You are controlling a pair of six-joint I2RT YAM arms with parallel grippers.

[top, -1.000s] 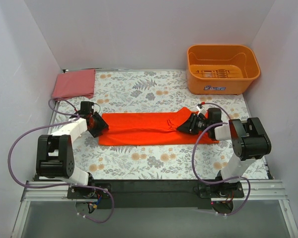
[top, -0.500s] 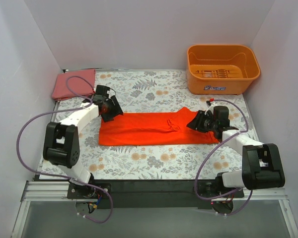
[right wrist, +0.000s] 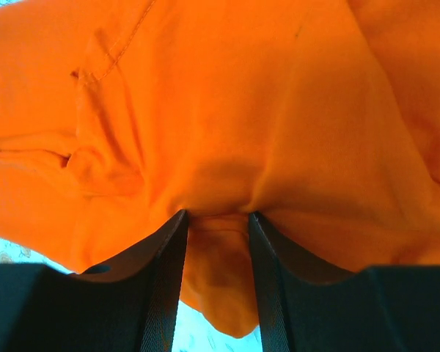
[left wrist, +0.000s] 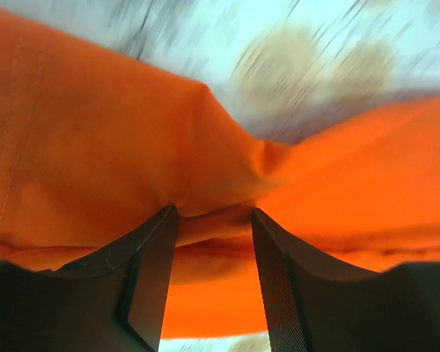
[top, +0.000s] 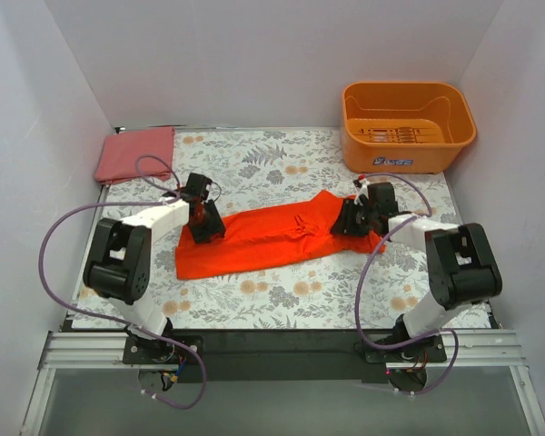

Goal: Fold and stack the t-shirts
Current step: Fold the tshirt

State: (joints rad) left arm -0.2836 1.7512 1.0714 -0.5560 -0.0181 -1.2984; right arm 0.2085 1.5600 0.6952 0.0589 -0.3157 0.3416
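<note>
Left gripper [top: 205, 227] [left wrist: 209, 217] and right gripper [top: 349, 221] [right wrist: 216, 220]: each part open, fingertips down on the orange-red t-shirt [top: 263, 241], one per end. Stretched between them across the middle of the floral table [top: 282, 163]. Pinkish-red t-shirt [top: 136, 153] folded at the far-left corner, well apart.

1. The worktop [top: 254, 163] has a floral print.
2. An orange-red t-shirt [top: 263, 238] lies stretched across its middle.
3. A folded pinkish-red t-shirt [top: 136, 153] lies in the far left corner.
4. An orange tub [top: 436, 154] stands in the far right corner.
</note>
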